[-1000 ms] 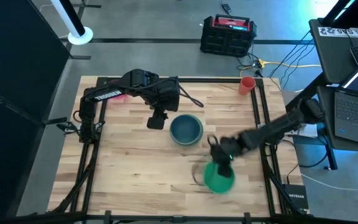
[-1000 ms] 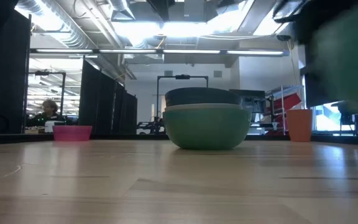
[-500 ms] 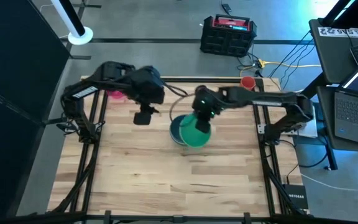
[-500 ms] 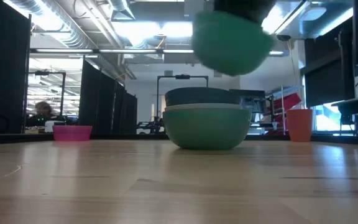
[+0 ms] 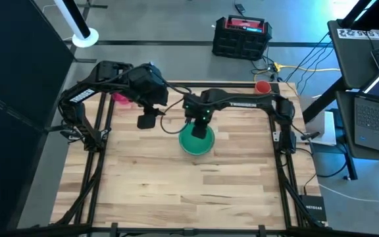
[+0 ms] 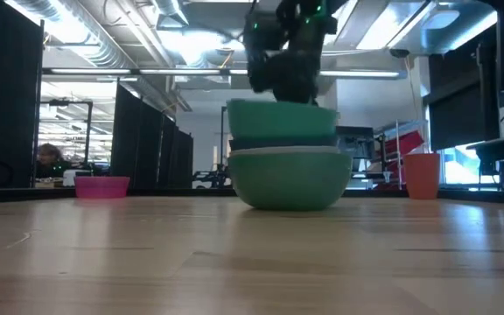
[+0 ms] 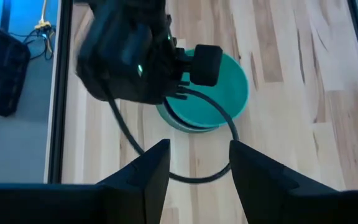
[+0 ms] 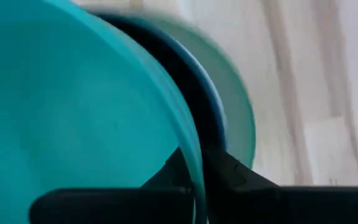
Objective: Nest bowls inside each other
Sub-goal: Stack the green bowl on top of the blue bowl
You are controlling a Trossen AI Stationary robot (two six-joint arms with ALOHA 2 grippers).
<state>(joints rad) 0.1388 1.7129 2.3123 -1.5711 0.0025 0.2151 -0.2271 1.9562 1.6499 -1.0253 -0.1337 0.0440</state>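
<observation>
A stack of bowls stands at the table's middle. In the low view the sage green bowl (image 6: 291, 182) is at the bottom, a pale rim (image 6: 287, 151) shows above it, then the dark teal bowl (image 6: 278, 141). The bright green bowl (image 5: 196, 140) is on top, its lower part sunk into the teal one. My right gripper (image 5: 200, 120) is shut on the bright green bowl. My left gripper (image 5: 146, 121) hangs open, left of the stack and above the table. A pink bowl (image 5: 120, 99) rests on its base at the far left. My right gripper pinches the bright green bowl's rim (image 8: 197, 163) on its far side, one finger inside the bowl and one outside. The fingers come from above, pointing steeply down. The bowl is upright with its lower part inside the dark teal bowl (image 8: 194, 87); whether it rests there, I cannot tell.
An orange cup (image 5: 262, 87) stands at the far right corner of the table. Bare wood lies across the near half (image 5: 176, 191). Black frame rails (image 5: 278, 164) run along the left and right sides.
My right gripper has carried the bright green bowl from the table's near right, up and toward the far left, and then down onto the stack. My left gripper has drawn back toward the table's left edge and risen, staying open.
</observation>
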